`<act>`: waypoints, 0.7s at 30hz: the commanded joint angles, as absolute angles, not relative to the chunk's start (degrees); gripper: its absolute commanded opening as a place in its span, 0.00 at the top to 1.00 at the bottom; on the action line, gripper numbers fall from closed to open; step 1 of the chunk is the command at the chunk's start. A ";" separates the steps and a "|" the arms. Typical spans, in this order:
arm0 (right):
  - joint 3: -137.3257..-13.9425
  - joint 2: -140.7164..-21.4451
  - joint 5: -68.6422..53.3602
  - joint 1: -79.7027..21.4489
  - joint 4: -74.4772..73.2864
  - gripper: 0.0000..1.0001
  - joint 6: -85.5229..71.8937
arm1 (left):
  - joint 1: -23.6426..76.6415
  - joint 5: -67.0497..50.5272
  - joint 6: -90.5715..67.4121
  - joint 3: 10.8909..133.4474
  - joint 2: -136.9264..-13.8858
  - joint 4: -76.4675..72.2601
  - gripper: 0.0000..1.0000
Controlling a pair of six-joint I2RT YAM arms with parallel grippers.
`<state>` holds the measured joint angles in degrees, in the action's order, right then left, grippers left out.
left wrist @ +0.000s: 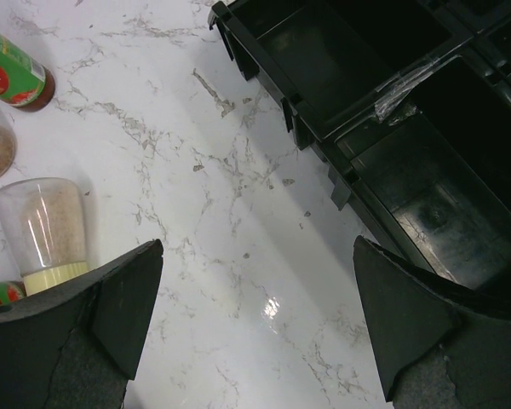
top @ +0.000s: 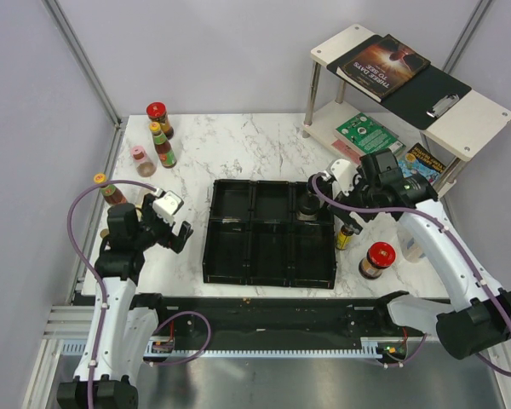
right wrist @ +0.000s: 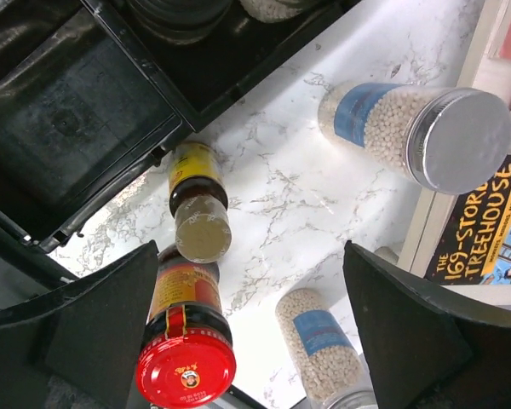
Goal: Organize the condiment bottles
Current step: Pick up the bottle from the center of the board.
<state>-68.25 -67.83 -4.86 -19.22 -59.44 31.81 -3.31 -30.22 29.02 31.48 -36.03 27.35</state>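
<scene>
The left gripper (left wrist: 257,264) is held wide open and empty over the white marble counter (top: 264,141). A dark-lidded jar (top: 308,204) is seen in the black plastic tray (top: 209,247). The right gripper (right wrist: 249,256) is held wide open and empty near a red-capped glass jar (right wrist: 186,362).

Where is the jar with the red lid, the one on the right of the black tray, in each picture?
Top external: the red-lidded jar stands just right of the black tray, by its near right corner.
Left wrist: not in it.
Right wrist: the red-lidded jar is at bottom left, lid facing the camera.
Shared landmark: the black tray, seen in all three views.
</scene>
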 commanded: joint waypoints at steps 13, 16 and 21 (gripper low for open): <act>-62.76 -74.00 -15.20 -16.08 -59.94 0.30 35.42 | -4.22 -31.90 30.67 31.38 -35.51 26.02 0.00; -62.32 -74.71 -15.21 -15.91 -59.85 0.47 35.33 | -4.22 -31.99 30.76 31.29 -35.51 26.10 0.00; -63.45 -74.27 -14.15 -15.73 -60.20 0.89 34.89 | -4.22 -32.17 30.85 31.29 -35.77 26.10 0.00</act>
<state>-62.43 -74.76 -13.23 -15.94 -59.81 34.89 -3.84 -30.59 29.04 31.48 -35.79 27.35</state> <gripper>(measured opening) 0.343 0.993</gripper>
